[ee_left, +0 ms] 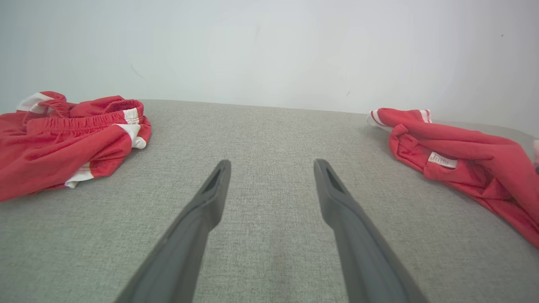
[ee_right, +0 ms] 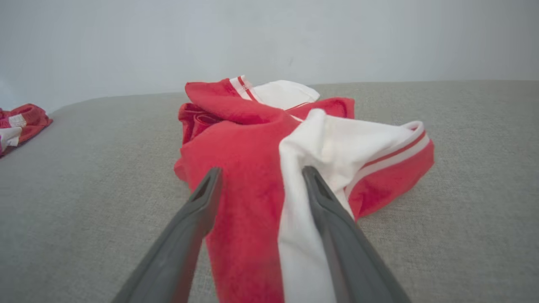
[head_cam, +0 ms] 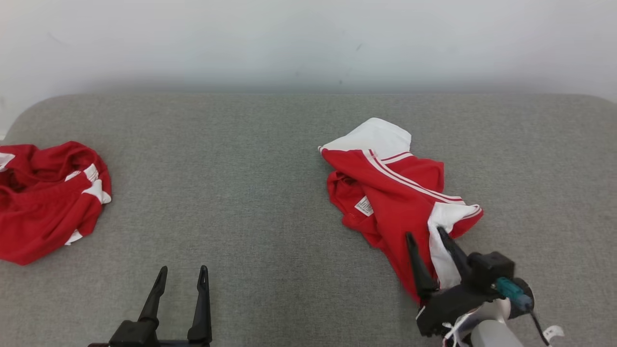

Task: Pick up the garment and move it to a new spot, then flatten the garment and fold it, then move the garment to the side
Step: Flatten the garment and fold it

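straddling the garment [head_cam: 385,193] at its near end, the right pincer [head_cam: 424,232] stands wide (cloth lying in its gap).

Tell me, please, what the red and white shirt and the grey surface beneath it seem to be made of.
Red and white shirt: soft, matte knit, perhaps cotton or polyester jersey; it slumps in limp folds and bears a sewn label. Grey surface: matte woven fabric, upholstery-like; a fine weave grain shows, and whether it is padded cannot be told.
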